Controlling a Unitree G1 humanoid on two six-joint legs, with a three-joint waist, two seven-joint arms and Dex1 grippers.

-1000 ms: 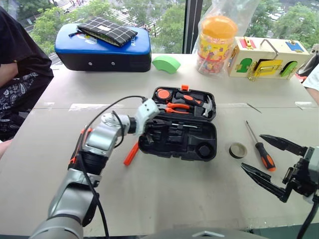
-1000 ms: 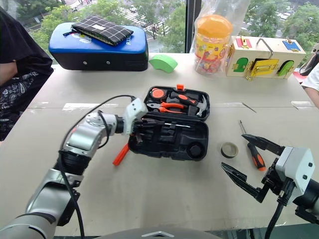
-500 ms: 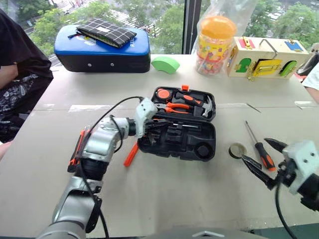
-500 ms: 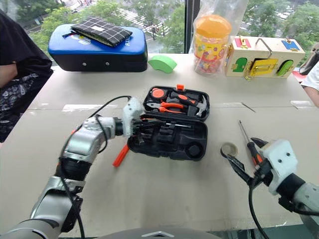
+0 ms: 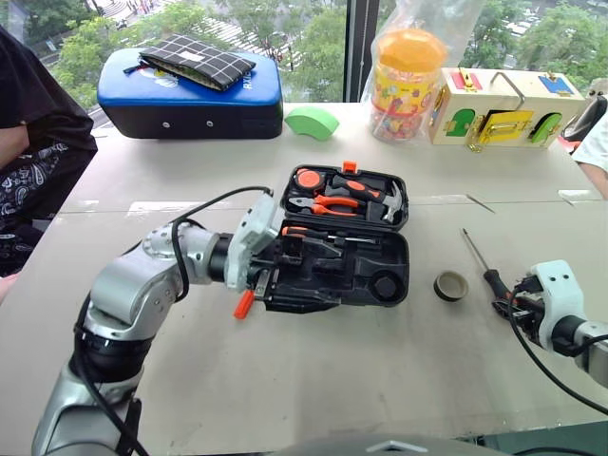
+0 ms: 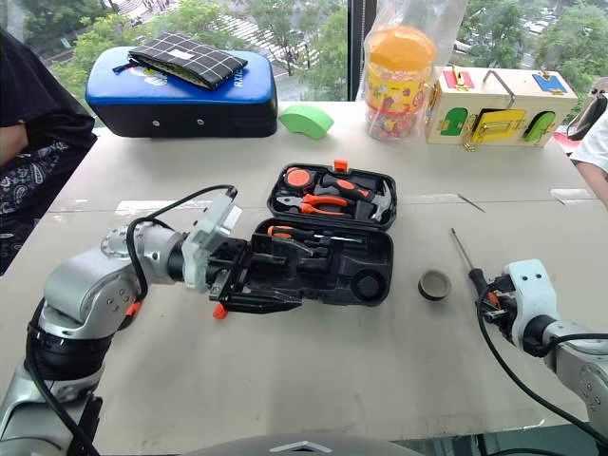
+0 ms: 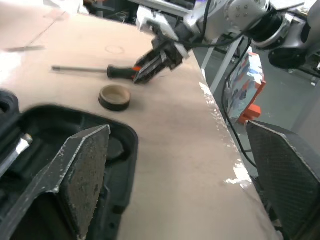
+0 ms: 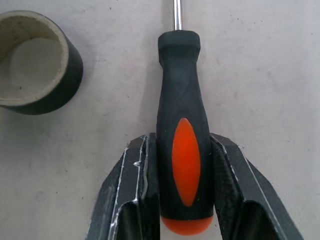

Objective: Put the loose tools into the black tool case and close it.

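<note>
The right gripper [image 8: 186, 200] is down on the table [image 5: 313, 380], its two black fingers [image 8: 125, 200] pressed against either side of the screwdriver [image 8: 184, 150], clamped on the black-and-orange handle with the steel shaft running away from it. Just off to one side of that hand sits the small dark tape roll [image 8: 35, 62], near the handle but not touching it.

The left gripper [image 6: 249, 277] reaches sideways over the near half of the open black tool case [image 5: 380, 275], its fingers [image 7: 82, 172] spread wide apart with nothing between them. An orange tool [image 5: 244, 304] lies on the table just under that wrist, against the case's edge. Beyond the hand, the case's far half holds orange-handled pliers [image 5: 328, 202] and a hammer [image 5: 375, 197].
</note>
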